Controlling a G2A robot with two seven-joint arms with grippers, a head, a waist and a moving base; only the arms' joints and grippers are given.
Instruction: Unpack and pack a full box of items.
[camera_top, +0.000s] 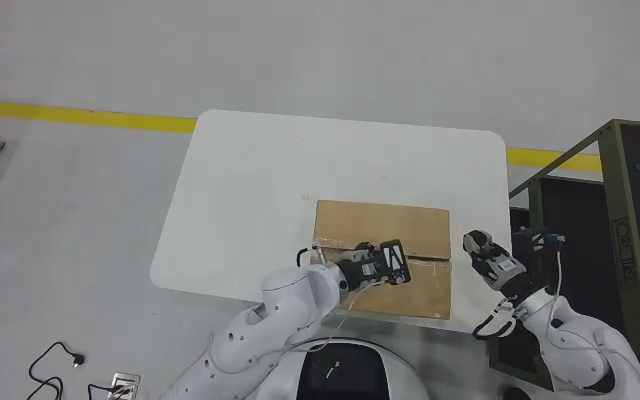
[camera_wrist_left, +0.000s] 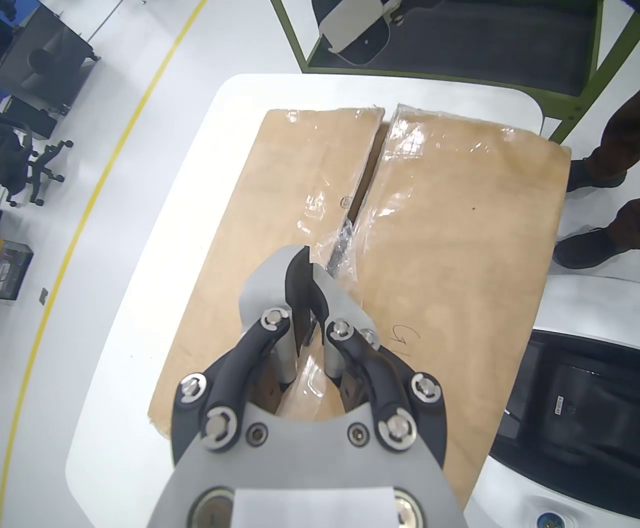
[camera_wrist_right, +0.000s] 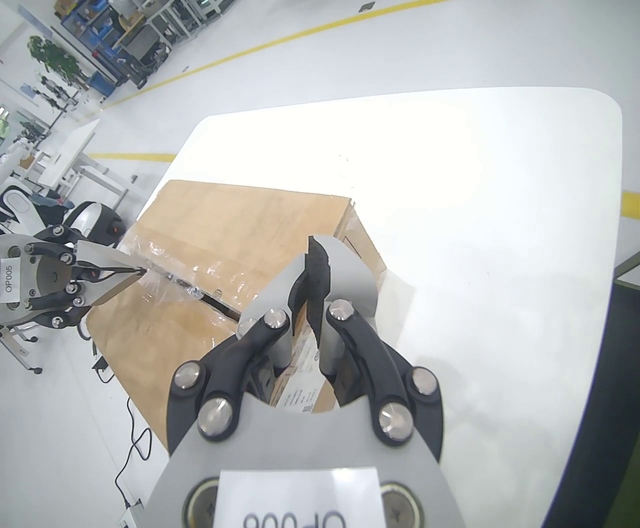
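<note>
We list: box (camera_top: 375, 225), flaps down, at the tabletop's (camera_top: 270, 180) near edge; left tool (camera_top: 396, 262) clenched over the taped seam (camera_wrist_left: 369, 160); right tool (camera_top: 478, 243) clenched just beside the box; we advise splitting the tape along the seam, box steadied.

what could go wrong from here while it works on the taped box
1. The left end effector has its shut tips at the crumpled tape on the box seam. The tape may bunch and stretch instead of splitting.
2. The right end effector hangs beside the box's end and does not seem to brace it. The box lies near the table edge closest to the robot, so a tug might drag it.
</note>
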